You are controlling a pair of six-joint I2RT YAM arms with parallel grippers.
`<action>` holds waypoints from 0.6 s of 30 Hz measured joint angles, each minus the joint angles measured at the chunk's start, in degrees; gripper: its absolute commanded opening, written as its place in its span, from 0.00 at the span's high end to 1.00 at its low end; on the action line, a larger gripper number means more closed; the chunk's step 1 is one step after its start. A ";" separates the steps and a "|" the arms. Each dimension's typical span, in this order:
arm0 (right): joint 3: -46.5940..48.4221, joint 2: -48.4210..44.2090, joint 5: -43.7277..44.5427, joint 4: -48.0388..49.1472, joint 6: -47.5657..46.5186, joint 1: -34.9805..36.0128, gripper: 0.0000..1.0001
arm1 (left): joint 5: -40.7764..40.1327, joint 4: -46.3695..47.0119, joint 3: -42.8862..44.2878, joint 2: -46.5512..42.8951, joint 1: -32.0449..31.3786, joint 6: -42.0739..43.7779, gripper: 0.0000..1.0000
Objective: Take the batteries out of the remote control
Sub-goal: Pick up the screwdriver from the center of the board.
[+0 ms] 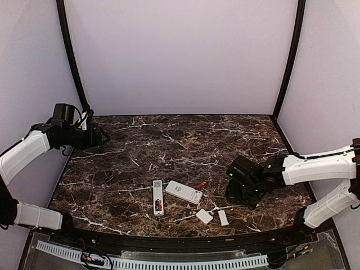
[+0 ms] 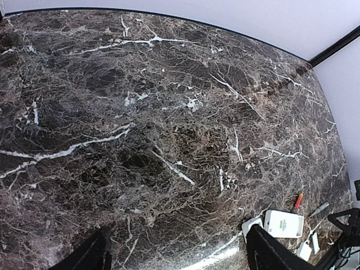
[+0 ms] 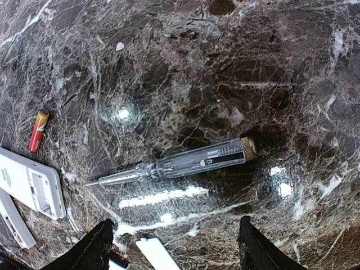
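marble table, loose red battery

Robot lab booth, plain lilac walls, black frame poles, dark marble table

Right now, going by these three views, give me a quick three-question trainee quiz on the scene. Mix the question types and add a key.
1. True or false: the right gripper is open, and the clear-handled screwdriver lies loose on the dark marble table.
2. Where is the loose small red cylindrical battery?
A) inside a remote
B) on the table, near the wider white remote control but apart from it
C) pinched between gripper fingers
3. Fill in: ____ small flat white rectangular covers lie near the table's front edge.

Key: 1 true; 2 B; 3 two.
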 measured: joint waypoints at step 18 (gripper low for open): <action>4.87 9.99 1.46 -0.76 -0.87 -3.74 0.26 | -2.78 0.02 -0.55 -3.30 0.07 4.26 0.18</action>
